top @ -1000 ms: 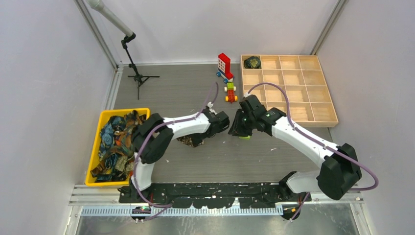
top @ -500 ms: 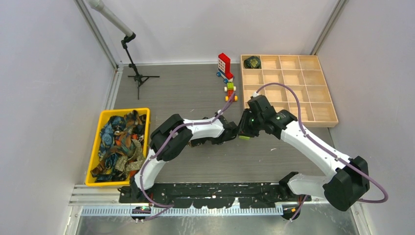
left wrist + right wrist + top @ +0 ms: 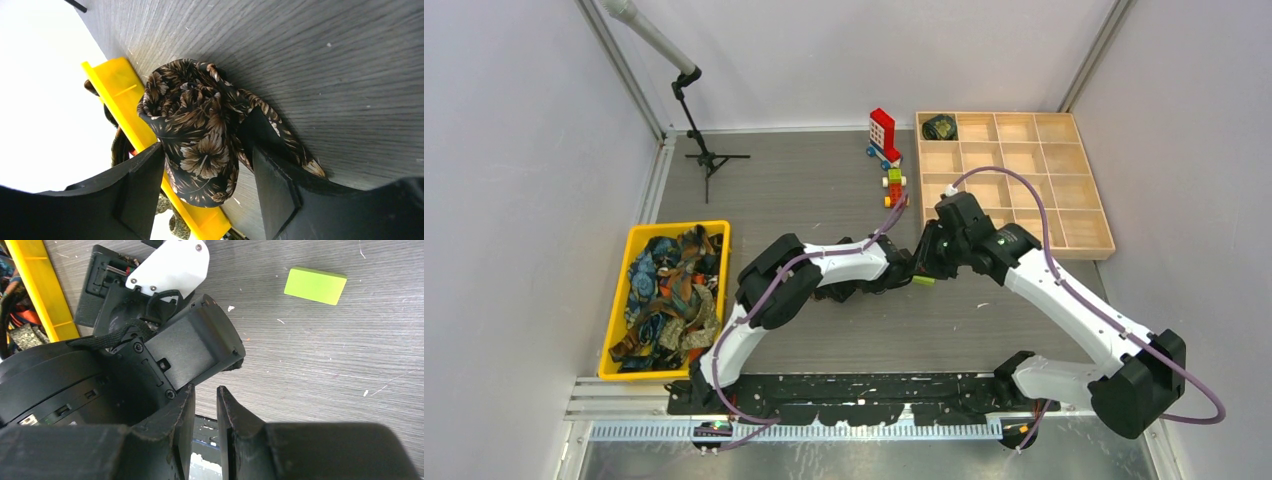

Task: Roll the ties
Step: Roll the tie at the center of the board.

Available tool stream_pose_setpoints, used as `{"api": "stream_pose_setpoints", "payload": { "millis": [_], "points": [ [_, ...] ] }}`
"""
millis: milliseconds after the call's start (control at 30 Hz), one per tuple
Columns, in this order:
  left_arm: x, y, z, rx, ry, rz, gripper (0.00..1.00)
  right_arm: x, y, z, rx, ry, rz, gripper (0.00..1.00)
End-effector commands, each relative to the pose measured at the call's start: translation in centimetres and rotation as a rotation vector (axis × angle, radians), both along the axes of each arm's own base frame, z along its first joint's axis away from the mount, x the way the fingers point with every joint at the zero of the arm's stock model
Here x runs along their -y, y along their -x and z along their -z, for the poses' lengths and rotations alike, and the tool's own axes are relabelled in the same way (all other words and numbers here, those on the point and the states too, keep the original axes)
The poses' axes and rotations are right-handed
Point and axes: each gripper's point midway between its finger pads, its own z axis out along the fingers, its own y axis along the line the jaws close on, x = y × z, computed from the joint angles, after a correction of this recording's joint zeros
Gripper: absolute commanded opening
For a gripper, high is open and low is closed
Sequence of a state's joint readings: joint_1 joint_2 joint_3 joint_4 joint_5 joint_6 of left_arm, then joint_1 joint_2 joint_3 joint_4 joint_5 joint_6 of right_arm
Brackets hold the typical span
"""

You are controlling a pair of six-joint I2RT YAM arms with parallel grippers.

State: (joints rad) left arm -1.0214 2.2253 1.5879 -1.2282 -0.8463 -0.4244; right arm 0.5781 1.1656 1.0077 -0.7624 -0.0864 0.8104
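A rolled tie [image 3: 200, 125], dark with brown flowers, lies on the grey table with a loose tail trailing right. My left gripper [image 3: 209, 150] stands open around the roll, and a gap shows at its right finger [image 3: 275, 190]. In the top view that gripper and the roll are hidden under the left forearm. My right gripper [image 3: 205, 390] hovers just right of the left wrist with its jaws a narrow slit apart and nothing between them. Another rolled tie [image 3: 940, 127] sits in the tray's far-left compartment. Several loose ties [image 3: 664, 290] fill the yellow bin.
The yellow bin [image 3: 614, 310] stands at the left. The wooden compartment tray [image 3: 1024, 190] is at the back right. A small green block [image 3: 315, 285] lies by the right gripper. Toy bricks [image 3: 883, 133] and a microphone stand [image 3: 704, 155] are at the back.
The left arm has shifted slightly right. Its jaws have since opened off the roll. The right arm shifted slightly right.
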Motion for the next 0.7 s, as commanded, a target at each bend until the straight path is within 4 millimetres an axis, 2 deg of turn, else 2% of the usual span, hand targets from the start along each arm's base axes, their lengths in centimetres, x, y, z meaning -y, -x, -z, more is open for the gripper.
{"api": "stream_pose_setpoints", "payload": {
  "millis": [0,167,333,500,600,667],
  "points": [
    [0.9,0.4,-2.6,-0.008,0.08,0.01,0.67,-0.2,-1.2,-3.6,0.093,-0.052,0.027,0.28],
    [1.6,1.0,-4.4,-0.024,0.187,0.009,0.72,0.2,-1.4,-4.8,0.114,-0.042,0.045,0.28],
    [2.0,1.7,-6.6,-0.031,0.313,0.008,0.73,0.4,-1.7,-5.9,0.142,-0.052,0.067,0.29],
    [0.7,1.6,-8.9,-0.026,0.463,-0.03,0.71,0.0,-1.9,-6.0,0.15,-0.084,0.082,0.33],
    [-0.6,0.8,-9.1,-0.053,0.625,-0.094,0.7,-0.7,-2.2,-5.4,0.134,-0.108,0.077,0.35],
    [-1.6,0.2,-9.0,-0.063,0.706,-0.134,0.69,-1.4,-2.4,-4.8,0.12,-0.128,0.065,0.4]
  ]
}}
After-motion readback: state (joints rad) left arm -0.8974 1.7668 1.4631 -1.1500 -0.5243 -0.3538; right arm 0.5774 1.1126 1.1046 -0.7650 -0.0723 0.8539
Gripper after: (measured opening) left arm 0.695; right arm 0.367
